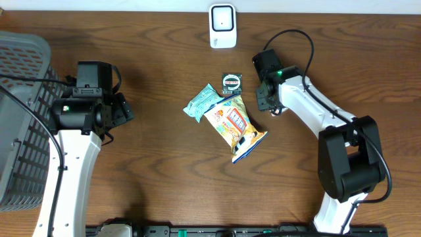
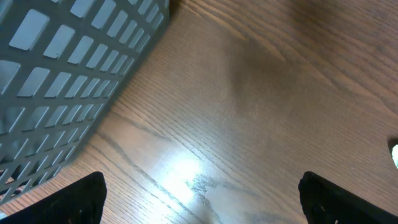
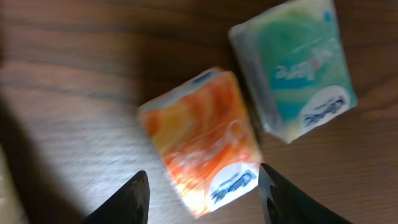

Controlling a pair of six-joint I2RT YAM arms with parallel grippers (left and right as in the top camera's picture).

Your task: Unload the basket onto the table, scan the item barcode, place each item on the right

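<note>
Three items lie mid-table: a large cream-and-yellow snack bag, a teal tissue pack (image 1: 202, 102) and a small black packet with a white ring (image 1: 231, 81). A white scanner (image 1: 223, 26) stands at the far edge. My right gripper (image 1: 265, 100) hovers just right of the items. In the right wrist view a blurred orange pack (image 3: 202, 140) has its lower end between the fingers of the right gripper (image 3: 202, 202), jaws open, with a gap on each side. The teal pack (image 3: 292, 68) lies beside it. My left gripper (image 1: 123, 108) is open over bare wood, far from the items.
A grey plastic basket (image 1: 20, 131) fills the left edge, close to my left arm; its slatted wall (image 2: 62, 74) takes up the upper left of the left wrist view. The left gripper (image 2: 205, 205) spans bare wood. The right arm's cable loops near the scanner.
</note>
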